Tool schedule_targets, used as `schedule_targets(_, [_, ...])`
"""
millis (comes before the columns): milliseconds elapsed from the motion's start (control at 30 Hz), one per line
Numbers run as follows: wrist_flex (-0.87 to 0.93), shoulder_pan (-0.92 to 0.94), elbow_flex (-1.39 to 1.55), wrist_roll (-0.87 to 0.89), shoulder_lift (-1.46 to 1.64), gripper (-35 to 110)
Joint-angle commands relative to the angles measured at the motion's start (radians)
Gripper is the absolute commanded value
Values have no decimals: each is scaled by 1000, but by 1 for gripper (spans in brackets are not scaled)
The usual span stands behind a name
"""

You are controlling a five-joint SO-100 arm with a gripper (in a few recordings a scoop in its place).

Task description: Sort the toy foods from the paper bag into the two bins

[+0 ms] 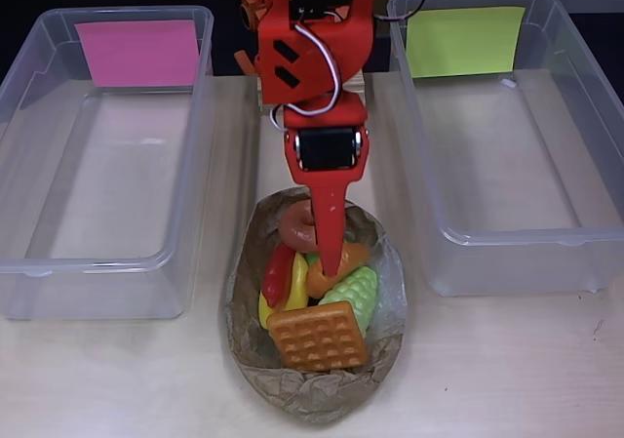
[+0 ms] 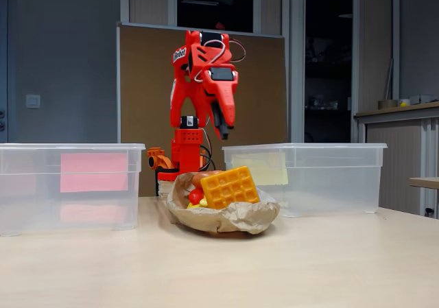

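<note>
The crumpled brown paper bag [image 1: 314, 391] lies on the table between the two bins. Inside it are several toy foods: a brown donut [image 1: 294, 229], a red chili [image 1: 279, 268], a yellow banana [image 1: 295, 290], an orange croissant [image 1: 343, 260], green grapes [image 1: 355, 295] and an orange waffle [image 1: 317, 336]. In the fixed view the waffle [image 2: 230, 186] leans up out of the bag [image 2: 236, 219]. My red gripper [image 1: 331, 260] points down over the bag's middle. From the side the gripper [image 2: 224, 131] hangs well above the toys, is partly open and holds nothing.
A clear bin with a pink label [image 1: 97, 258] stands on the left and a clear bin with a yellow-green label [image 1: 507, 248] on the right. Nothing lies in either bin. Bare table lies in front of the bag.
</note>
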Motion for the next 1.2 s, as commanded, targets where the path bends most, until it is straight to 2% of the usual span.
schedule_targets(0, [40,-25,-175,-89,-120,28])
schedule_targets(300, [55,-8,-345,-135,-344,33])
schedule_targets(700, [61,11,-371,-55,-443,28])
schedule_targets(800, [63,9,-403,-54,-479,24])
schedule_targets(900, [69,8,-453,-51,-512,14])
schedule_targets(1067, [199,3,-707,-52,-627,1])
schedule_targets(1167, [426,-2,-1131,-66,-813,0])
